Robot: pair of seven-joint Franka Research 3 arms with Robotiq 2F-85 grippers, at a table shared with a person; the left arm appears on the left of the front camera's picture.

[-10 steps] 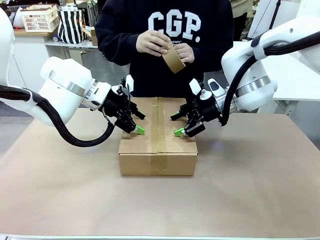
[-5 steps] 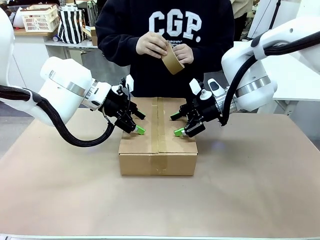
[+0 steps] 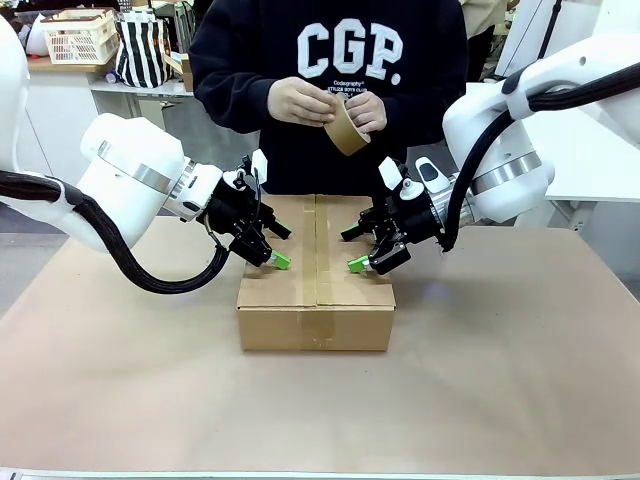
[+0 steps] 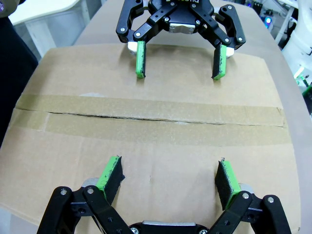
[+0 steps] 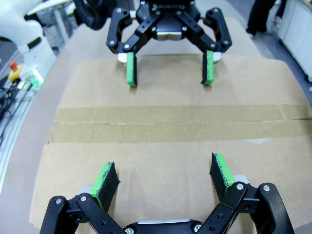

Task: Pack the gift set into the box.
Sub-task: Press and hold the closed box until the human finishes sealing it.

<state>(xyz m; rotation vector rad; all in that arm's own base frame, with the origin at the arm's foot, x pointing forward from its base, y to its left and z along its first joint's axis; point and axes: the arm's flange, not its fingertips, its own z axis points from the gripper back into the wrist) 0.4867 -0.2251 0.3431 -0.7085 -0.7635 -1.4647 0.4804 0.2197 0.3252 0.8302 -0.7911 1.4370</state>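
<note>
Across the table [image 3: 520, 380] from the robot, the only thing that had moved in the last second was the person's tape roll [image 3: 347, 127]: it had dropped a touch lower in front of the chest, and the person's hands [image 3: 298, 101] had shifted their hold on it, both of them closed round the roll as if feeling for the loose end. Both arms, by contrast, had not budged. The left end effector [image 3: 280, 247] was spread wide with nothing between its green pads, fingertips down at the top of the box [image 3: 316, 300] on its own side of the seam; the right end effector [image 3: 353, 249] mirrored it on the other side, equally wide and equally empty. Whether the pads actually pressed on the cardboard or hung just above it could not be told. The box sat in the middle of the table, flaps folded shut, with a strip of brown tape [image 4: 146, 114] along the centre seam, and the left wrist view showed a thin dark line running under that strip. That read as a job in its closing stretch: packing done by the look of it, flaps being kept down, and the person probably readying another length of tape while the robot waited in place.
</note>
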